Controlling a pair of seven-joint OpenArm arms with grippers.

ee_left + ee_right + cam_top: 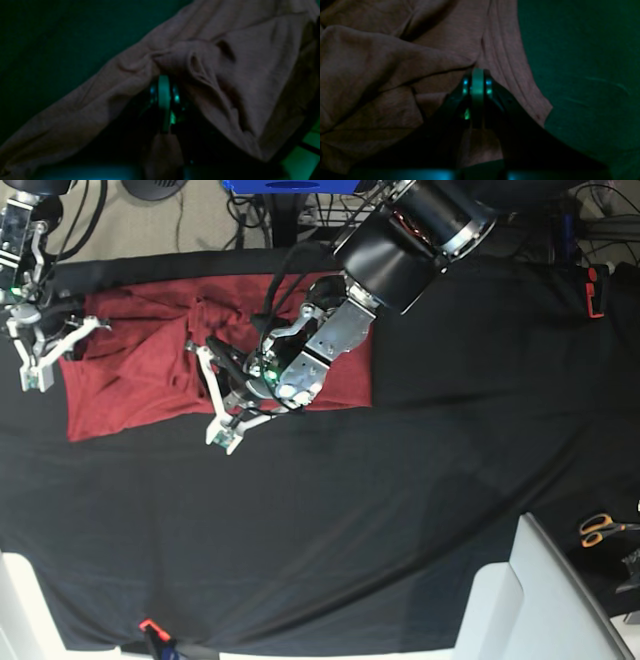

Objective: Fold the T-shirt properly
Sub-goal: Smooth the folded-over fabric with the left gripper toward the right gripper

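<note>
Both pairs of fingers were clenched on fabric: in the left wrist view the left gripper (163, 75) had its jaws pressed together with a bunched ridge of the T-shirt (225, 82) pinched at the tips, and in the right wrist view the right gripper (477, 71) was likewise closed on a fold where several creases met.

Those two close views were dim and green-tinted, showing only cloth grain and wrinkles. The base view alone gave the true brick-red colour and the whole layout: the T-shirt (130, 375) lay in the far left part of the black table cloth (400, 510), partly folded and rumpled. It also showed orange-handled scissors (598, 528) near the right edge, well apart from the shirt.

In that view the left arm reached in from the top, its large black and silver wrist slanting down over the shirt's right half, the left gripper (215, 395) at the middle of the garment. The right gripper (35, 330) stood at the shirt's far left edge.

The fabric looked thin and soft, unprinted, with a ribbed edge beside the right gripper.
</note>
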